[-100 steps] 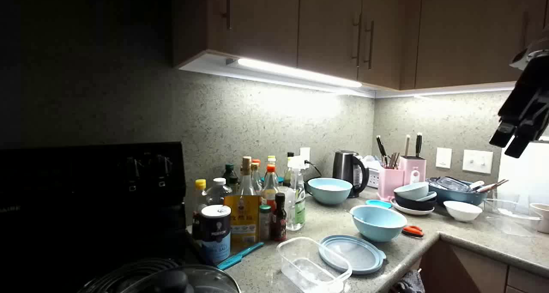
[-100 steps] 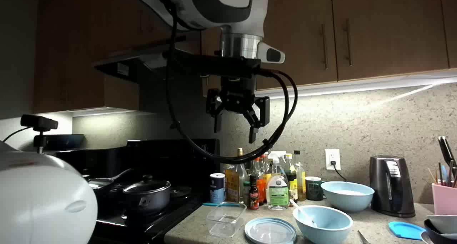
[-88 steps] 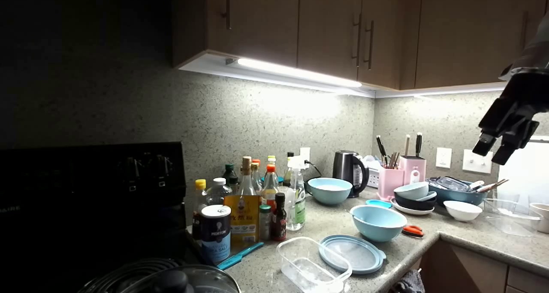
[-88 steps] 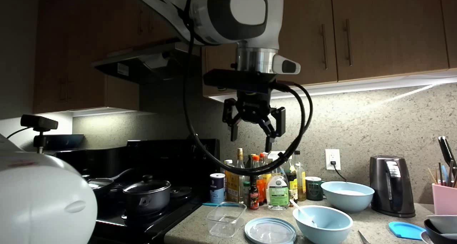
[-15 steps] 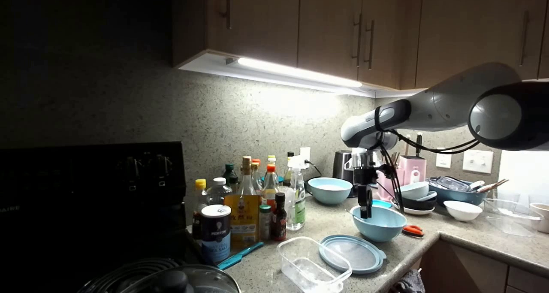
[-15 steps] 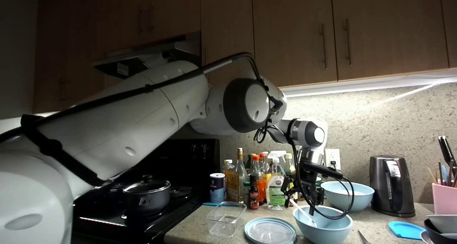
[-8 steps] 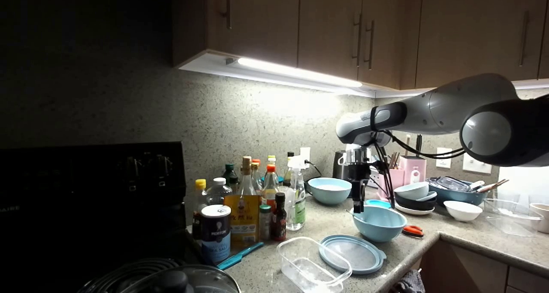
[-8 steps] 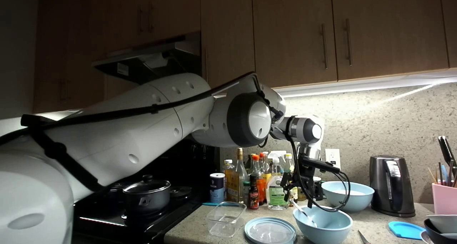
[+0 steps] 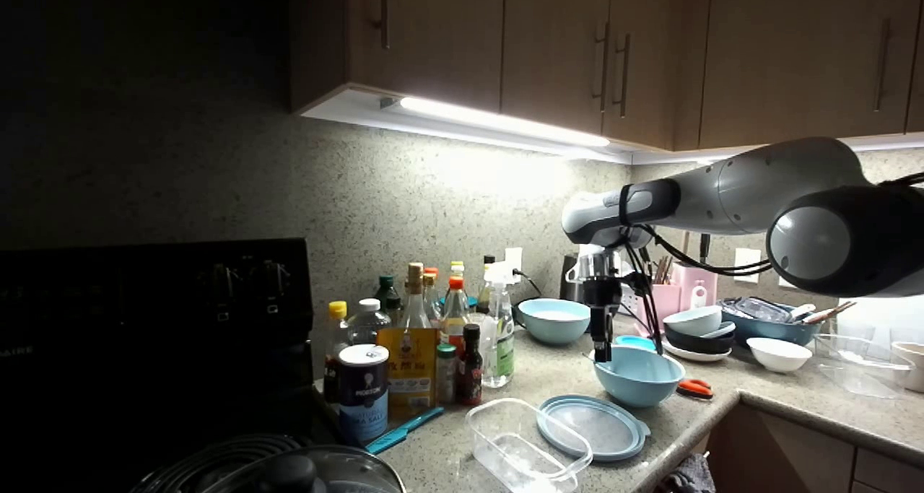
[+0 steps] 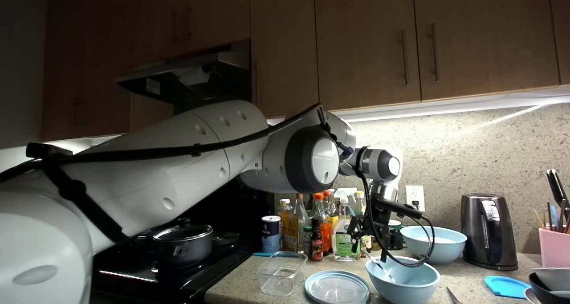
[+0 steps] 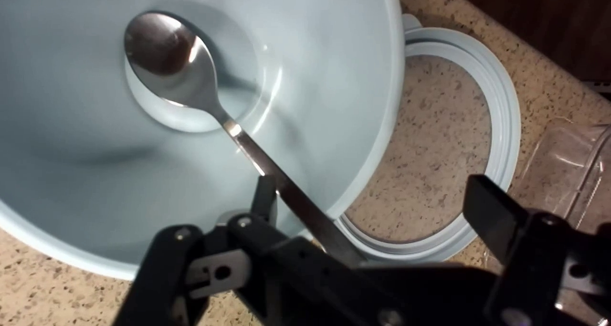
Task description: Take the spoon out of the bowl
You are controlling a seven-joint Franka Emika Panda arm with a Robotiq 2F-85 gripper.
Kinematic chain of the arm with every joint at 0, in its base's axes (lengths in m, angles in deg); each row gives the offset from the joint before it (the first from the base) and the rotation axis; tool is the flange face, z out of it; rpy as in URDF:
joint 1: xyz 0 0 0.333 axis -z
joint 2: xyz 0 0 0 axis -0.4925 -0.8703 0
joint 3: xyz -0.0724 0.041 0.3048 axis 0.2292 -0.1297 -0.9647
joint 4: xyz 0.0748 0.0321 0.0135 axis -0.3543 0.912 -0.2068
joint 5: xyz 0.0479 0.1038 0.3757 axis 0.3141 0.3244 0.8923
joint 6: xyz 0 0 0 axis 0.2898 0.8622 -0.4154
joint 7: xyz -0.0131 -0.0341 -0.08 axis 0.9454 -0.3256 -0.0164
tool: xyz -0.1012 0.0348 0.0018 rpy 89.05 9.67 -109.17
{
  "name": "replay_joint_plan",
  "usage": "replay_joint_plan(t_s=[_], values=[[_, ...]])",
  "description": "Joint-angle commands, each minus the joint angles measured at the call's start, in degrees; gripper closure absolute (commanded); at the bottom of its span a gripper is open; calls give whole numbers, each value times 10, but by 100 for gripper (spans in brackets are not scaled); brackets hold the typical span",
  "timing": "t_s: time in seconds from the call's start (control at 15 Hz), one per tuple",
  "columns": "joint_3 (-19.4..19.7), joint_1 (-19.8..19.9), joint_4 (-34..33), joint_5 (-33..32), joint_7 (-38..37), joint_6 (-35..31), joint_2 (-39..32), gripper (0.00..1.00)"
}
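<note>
Smooth metal spoon (image 11: 248, 144) lies in the wide, deep, round, light-blue, plastic-looking bowl (image 11: 329, 78), handle slanting out over the rim. Black two-jawed metal pincer (image 11: 370, 192): jaws spread wide, nothing held. In the wrist view the handle crosses between them, off-centre; contact, I can't tell from here. Likely faults: the nearer jaw could meet the handle first, shoving it sideways; set too low, snag the wall, dragging the bowl over the speckled stone worktop (image 11: 43, 288); slick handle may twist, spoon dropping back.

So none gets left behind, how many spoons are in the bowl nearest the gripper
1: the spoon in the light-blue bowl, handle over its rim. The wrist view cuts off part of the inside; another could be hidden.
</note>
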Motion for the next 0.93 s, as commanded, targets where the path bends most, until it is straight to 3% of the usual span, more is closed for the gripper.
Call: replay_joint_plan(t_s=[0.0, 0.87], values=[[0, 1, -6, -3, 9, 8, -4, 0], [-2, 3, -20, -5, 22, 26, -16, 0]])
